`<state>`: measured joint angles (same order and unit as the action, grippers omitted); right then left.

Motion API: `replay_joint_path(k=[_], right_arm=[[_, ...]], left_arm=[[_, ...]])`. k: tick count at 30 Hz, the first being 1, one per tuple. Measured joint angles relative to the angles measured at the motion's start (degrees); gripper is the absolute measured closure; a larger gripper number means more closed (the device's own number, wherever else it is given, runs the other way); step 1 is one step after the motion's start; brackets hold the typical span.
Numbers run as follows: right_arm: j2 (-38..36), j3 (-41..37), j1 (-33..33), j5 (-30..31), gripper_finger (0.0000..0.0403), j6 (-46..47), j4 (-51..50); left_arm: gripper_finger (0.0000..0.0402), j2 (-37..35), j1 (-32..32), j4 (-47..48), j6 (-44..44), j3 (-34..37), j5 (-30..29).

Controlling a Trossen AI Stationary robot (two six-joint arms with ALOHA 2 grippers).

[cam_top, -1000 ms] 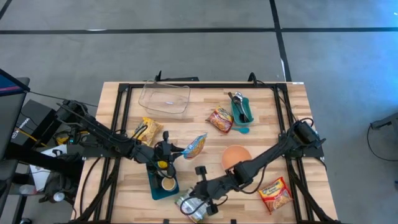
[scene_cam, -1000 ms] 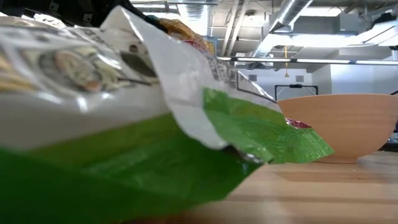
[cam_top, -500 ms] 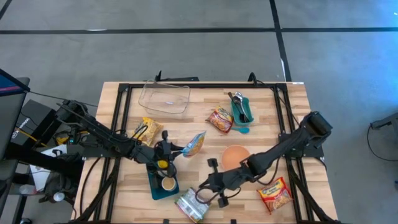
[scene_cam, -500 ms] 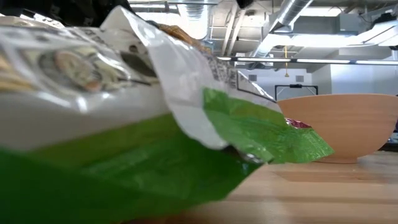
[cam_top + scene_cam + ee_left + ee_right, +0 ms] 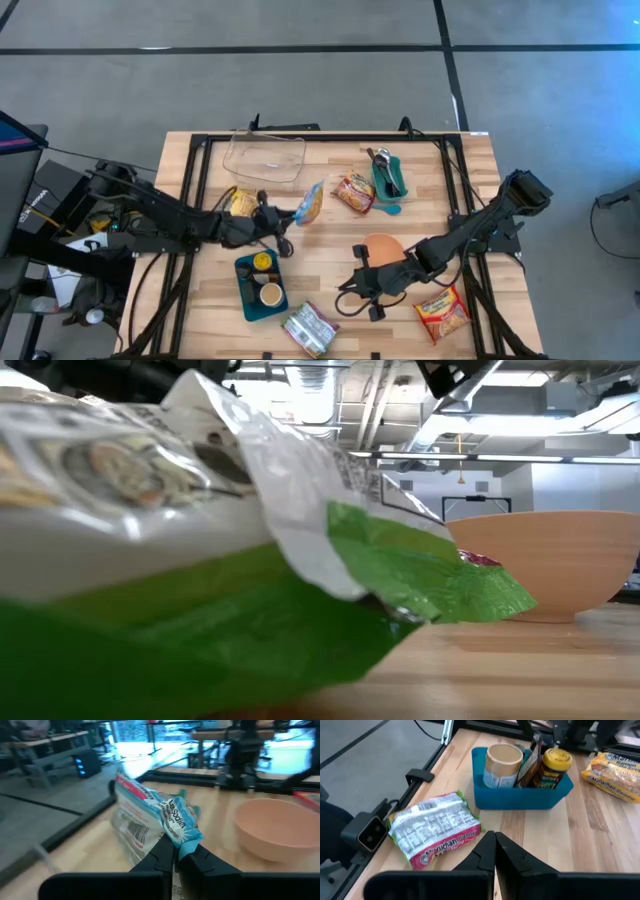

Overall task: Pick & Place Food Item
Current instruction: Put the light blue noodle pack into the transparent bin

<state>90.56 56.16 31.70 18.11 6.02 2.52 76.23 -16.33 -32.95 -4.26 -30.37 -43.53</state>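
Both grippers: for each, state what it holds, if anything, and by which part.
The left gripper pinches the blue snack packet by its crimped end. The right gripper is shut and holds nothing.

My left claw (image 5: 283,217) holds a blue and orange snack bag (image 5: 309,202) up over the desk (image 5: 330,255), just beside the clear container (image 5: 265,157). My right claw (image 5: 362,283) hangs well above the desk near the front, next to the orange bowl (image 5: 380,249), with nothing in it that I can see. A green noodle packet (image 5: 310,327) lies at the front edge (well apart from that claw), near the teal tray (image 5: 260,287) of jars. A red noodle packet (image 5: 440,310) lies to my right.
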Motion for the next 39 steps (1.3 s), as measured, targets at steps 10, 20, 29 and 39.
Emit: replay_joint_path(k=[10,20,29,39], right_arm=[[0.2,-0.1,-0.9,0.0,0.0403,-0.9,-1.1],[0.2,0.0,-3.5,0.0,0.0403,-0.9,-2.1],[0.2,0.0,-6.6,0.0,0.0403,4.2,-2.1],[0.3,0.0,-8.3,0.0,0.0403,5.4,-4.1]], left_arm=[[0.0398,-12.6,6.0,2.6,7.1,0.0,0.0],[0.0397,-25.9,13.1,16.9,10.0,0.0,0.0],[0.0397,-31.2,20.1,27.3,9.8,0.0,0.0],[0.0395,-31.6,28.3,37.6,8.1,0.0,0.2]])
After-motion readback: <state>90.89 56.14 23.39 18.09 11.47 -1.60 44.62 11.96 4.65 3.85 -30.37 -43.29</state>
